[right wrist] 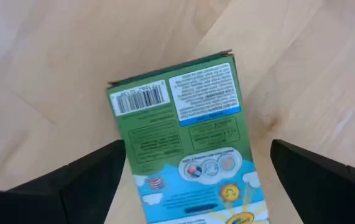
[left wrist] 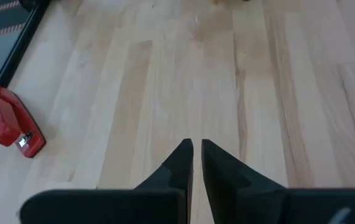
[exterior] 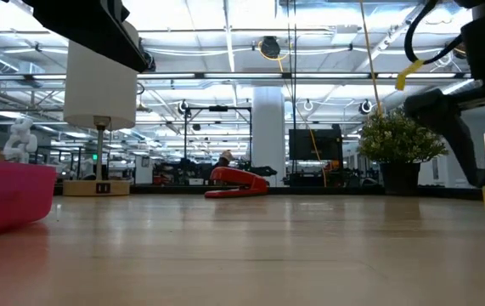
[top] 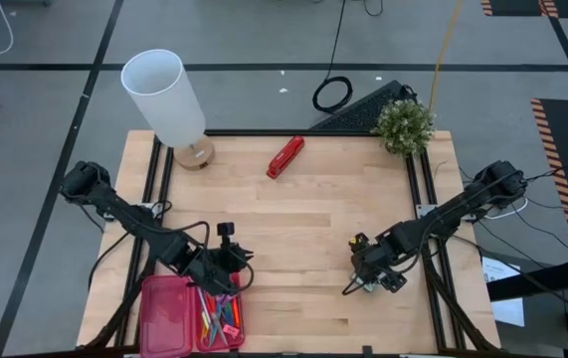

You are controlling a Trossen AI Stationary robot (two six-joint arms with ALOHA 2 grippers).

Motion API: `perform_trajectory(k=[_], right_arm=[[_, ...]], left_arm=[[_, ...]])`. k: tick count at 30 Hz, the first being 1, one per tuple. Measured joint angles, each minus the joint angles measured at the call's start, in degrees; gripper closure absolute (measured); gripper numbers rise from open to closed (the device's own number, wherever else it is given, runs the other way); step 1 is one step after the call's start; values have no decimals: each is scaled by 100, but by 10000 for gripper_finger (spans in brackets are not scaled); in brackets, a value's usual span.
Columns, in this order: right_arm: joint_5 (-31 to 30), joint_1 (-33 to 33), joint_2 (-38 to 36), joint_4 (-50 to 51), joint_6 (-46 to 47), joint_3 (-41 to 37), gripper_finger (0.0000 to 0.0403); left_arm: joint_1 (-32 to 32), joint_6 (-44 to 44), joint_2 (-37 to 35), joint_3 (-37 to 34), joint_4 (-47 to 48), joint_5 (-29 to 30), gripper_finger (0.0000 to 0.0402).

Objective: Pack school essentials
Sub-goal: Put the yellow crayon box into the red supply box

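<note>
Looking down, high view:
Left gripper [top: 226,261]: poised at the near-left part of the desk [top: 303,214], just above the pink case [top: 169,313]; fingers not readable from here.
Pink case: lies open at the near-left corner; pens and pencils [top: 219,316] already inside its right half.
Right gripper [top: 371,273]: low over the near-right part of the desk, at the crayon box, which is mostly hidden under it.
Red stapler [top: 285,156]: near the far edge, middle, well apart from both grippers; not a thing to pack.
Lamp [top: 169,104]: far-left corner.
Plant [top: 403,126]: far-right corner.

Low view:
Pink case [exterior: 8,200]: at the picture's left edge, resting on the desk.
Red stapler [exterior: 238,181]: mid-desk, far off, untouched.
Lamp [exterior: 99,93] and plant [exterior: 402,140]: standing at the far edge.

Left wrist view:
Left gripper [left wrist: 196,152]: fingertips drawn nearly together with only a thin slit between, holding nothing; bare wood ahead, red stapler [left wrist: 9,121] off to one side.

Right wrist view:
Right gripper [right wrist: 196,171]: fingers spread wide, one on each side of the crayon box [right wrist: 186,140], apparently not yet pressing it.
Crayon box: flat on the wood, green barcode end pointing away from the wrist, long axis running roughly along the reach, so the narrow width lies across the gap.
Judgement: right arm plainly nearer; likely next a pinch across the box's width, then a carry toward the case at the near-left corner.
</note>
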State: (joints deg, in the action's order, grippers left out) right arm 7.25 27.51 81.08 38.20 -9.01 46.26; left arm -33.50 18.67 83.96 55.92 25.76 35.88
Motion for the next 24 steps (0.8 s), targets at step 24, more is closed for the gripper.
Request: perform_trajectory(k=[24], right_arm=[[-436,260,264,-235,-221,-312,9]], left_arm=[[11,13,0,0,-63,2,366]])
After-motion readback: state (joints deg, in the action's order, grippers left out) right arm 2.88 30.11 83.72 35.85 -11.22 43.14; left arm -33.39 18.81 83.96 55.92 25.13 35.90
